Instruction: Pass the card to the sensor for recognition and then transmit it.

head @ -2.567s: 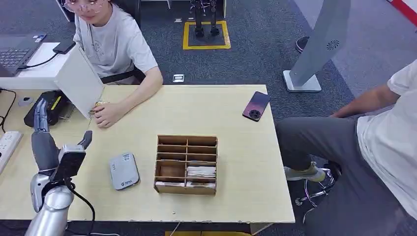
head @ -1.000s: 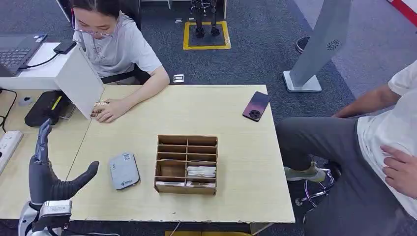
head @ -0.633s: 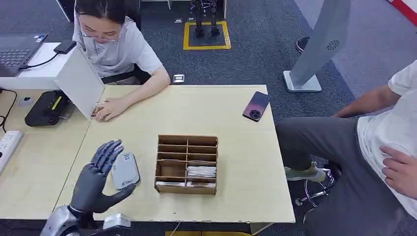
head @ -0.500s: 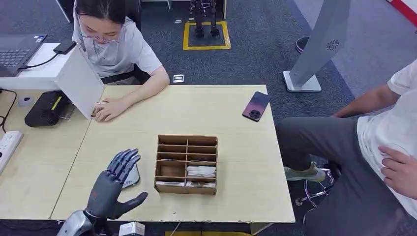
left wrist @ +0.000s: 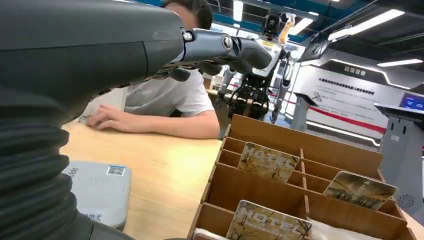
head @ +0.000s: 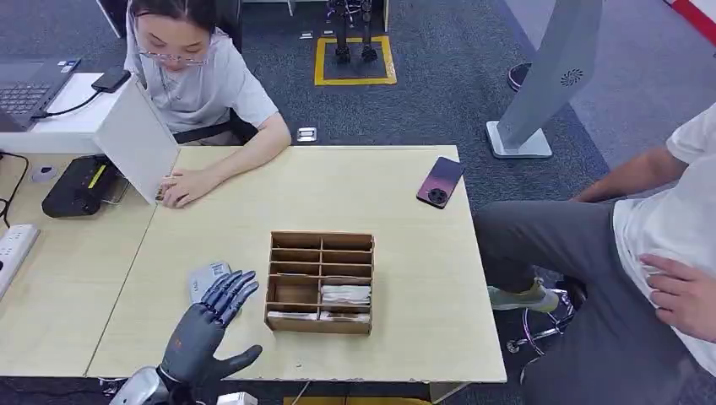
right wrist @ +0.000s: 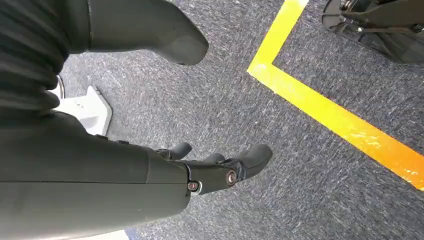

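The left hand (head: pixel 205 327) is wide open and holds nothing, the cards (left wrist: pixel 267 160) stand in the wooden box (head: pixel 321 283) just past its fingertips, and a clumsy reach could bump the box or the grey reader (head: pixel 205 278) under its fingers.

Patterned cards (left wrist: pixel 266 160) standing upright in the slots of a wooden divider box (head: pixel 321 283) near the table's front edge, printed faces tan and mottled with pale lettering; one more at the near row (left wrist: pixel 268 223), another tilted in a slot toward the far side (left wrist: pixel 359 189). Grey flat sensor (head: pixel 205 278) with a small white label lying just beside the box, on its left, partly hidden under dark fingers
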Available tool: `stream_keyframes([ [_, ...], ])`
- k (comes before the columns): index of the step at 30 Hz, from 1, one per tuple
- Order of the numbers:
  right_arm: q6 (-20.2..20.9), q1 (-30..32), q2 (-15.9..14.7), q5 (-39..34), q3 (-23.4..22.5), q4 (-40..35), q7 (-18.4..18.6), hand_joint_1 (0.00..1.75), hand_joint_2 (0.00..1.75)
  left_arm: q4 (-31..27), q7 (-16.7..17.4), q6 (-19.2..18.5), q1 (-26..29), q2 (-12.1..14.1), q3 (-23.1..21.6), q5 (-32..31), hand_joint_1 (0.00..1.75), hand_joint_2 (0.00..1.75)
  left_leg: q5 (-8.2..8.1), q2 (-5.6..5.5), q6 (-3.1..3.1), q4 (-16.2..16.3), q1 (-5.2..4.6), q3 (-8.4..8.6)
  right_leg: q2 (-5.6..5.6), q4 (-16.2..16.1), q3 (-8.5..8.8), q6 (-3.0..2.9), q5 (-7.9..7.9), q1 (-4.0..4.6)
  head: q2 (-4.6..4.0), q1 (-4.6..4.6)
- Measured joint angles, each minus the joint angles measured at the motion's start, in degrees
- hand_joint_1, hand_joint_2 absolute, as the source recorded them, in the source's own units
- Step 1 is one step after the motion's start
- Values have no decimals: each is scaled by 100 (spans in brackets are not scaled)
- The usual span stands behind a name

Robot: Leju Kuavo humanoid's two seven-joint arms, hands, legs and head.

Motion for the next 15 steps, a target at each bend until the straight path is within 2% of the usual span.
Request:
stream_keyframes([
  [8, -4, 0, 0, -33, 7, 0, 2, 0, 175, 68, 96, 53, -39, 44, -52, -37, 0, 175, 0, 0, 0, 0, 1, 1, 0, 0, 0, 0, 0, 0, 0, 0],
  [15, 4, 0, 0, -120, 48, 0, 4, 0, 175, 181, 858, 542, -147, 74, -55, -1140, 0, 175, 0, 0, 0, 0, 1, 1, 0, 0, 0, 0, 0, 0, 0, 0],
])
